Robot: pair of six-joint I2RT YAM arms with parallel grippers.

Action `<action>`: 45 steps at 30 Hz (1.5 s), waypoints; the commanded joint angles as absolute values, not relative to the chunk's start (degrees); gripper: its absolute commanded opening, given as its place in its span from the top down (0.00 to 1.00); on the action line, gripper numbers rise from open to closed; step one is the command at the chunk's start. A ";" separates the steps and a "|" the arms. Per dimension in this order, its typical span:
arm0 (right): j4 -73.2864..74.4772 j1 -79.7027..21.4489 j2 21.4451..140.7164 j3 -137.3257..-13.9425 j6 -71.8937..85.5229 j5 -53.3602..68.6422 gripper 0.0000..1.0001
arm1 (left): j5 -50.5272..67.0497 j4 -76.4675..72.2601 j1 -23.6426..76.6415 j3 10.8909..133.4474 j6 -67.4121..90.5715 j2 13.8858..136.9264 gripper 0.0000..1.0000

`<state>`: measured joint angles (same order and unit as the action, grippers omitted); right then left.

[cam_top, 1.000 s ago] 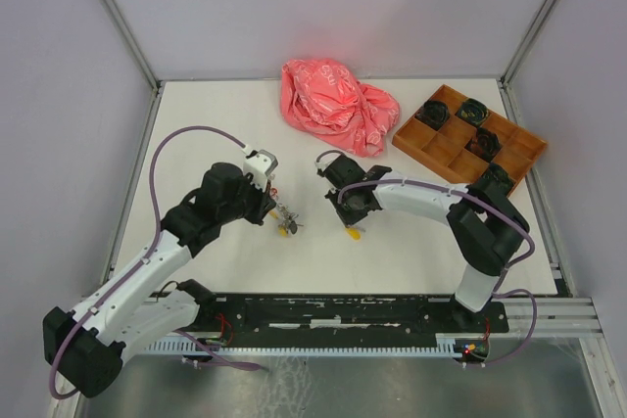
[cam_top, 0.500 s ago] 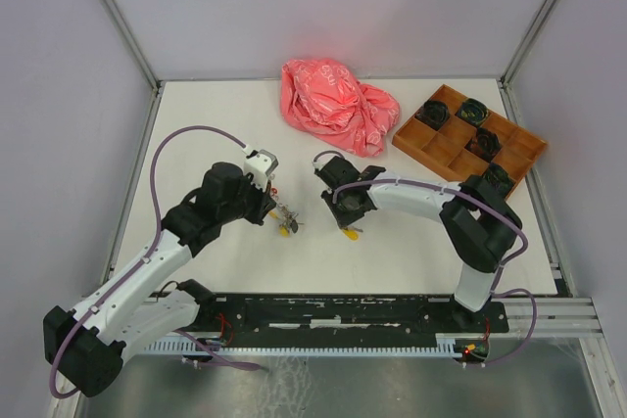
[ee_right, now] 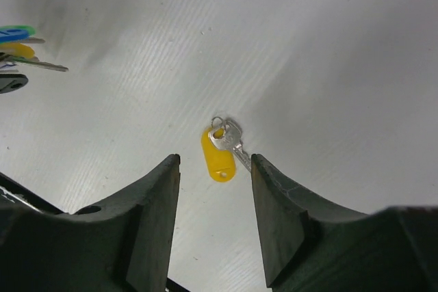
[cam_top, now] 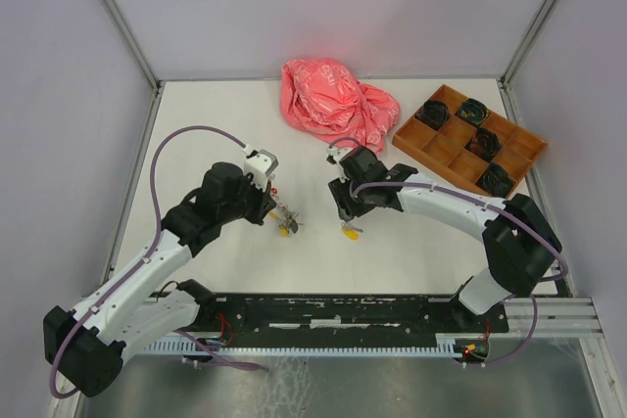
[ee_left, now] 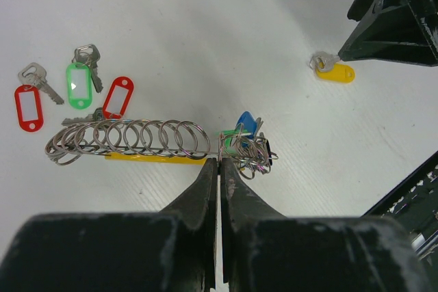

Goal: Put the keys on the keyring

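Four keys (ee_left: 79, 85), two red-tagged, one green, one yellow, lie on the counter (ee_left: 205, 18); left gripper (ee_left: 219, 162) pinches the coiled silver keyring (ee_left: 137, 138), right gripper (ee_right: 214, 162) spread over the yellow-tagged key (ee_right: 220, 152)

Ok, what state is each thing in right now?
left gripper: shut on the keyring
right gripper: open, above the yellow key
keyring: pinched, lifted
yellow key: lying loose, off the keyring
green key: lying loose
bag: crumpled
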<state>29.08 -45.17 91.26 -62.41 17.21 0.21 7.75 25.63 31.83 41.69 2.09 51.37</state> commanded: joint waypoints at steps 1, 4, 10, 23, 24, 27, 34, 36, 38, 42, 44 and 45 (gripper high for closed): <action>25.28 -43.11 88.36 -58.18 15.40 4.22 0.46 | 8.76 22.32 31.55 42.63 1.38 50.89 0.97; 25.57 -42.49 88.48 -57.22 15.63 3.84 0.46 | 8.78 22.32 31.55 42.63 1.38 51.04 0.97; 24.09 -41.86 91.37 -55.31 18.25 6.78 0.42 | 9.01 22.31 31.56 42.71 1.43 51.33 0.97; 20.66 -45.19 96.65 -53.49 26.63 11.16 0.40 | 8.89 22.59 31.55 42.78 1.40 51.15 0.97; 19.87 -45.79 97.08 -53.82 26.89 12.46 0.41 | 8.69 22.61 31.51 42.80 1.41 51.15 0.97; 15.71 -46.31 98.61 -54.20 29.95 16.76 0.44 | 7.86 22.85 31.47 42.76 1.49 51.02 0.97; 17.02 -46.94 100.77 -61.71 26.84 18.39 0.47 | 7.71 22.84 31.46 42.80 1.63 51.00 0.97; 21.26 -46.82 100.37 -64.36 22.51 13.97 0.47 | 7.61 22.81 31.47 42.72 1.61 50.85 0.97; 23.95 -46.22 99.62 -65.50 19.64 10.75 0.46 | 7.43 22.85 31.46 42.68 1.65 50.72 0.97; 26.86 -44.52 97.66 -65.56 15.13 7.64 0.47 | 7.47 22.85 31.51 42.71 1.66 50.71 0.97; 29.18 -44.03 97.29 -65.89 11.62 6.79 0.48 | 7.68 22.85 31.47 42.71 1.66 50.80 0.97; 30.22 -43.96 97.20 -65.77 9.81 6.25 0.49 | 7.77 22.85 31.46 42.71 1.65 50.80 0.97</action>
<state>24.75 -44.84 99.83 -63.88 17.78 10.48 7.62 25.65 31.83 41.69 2.09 51.40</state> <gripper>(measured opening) 0.521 0.043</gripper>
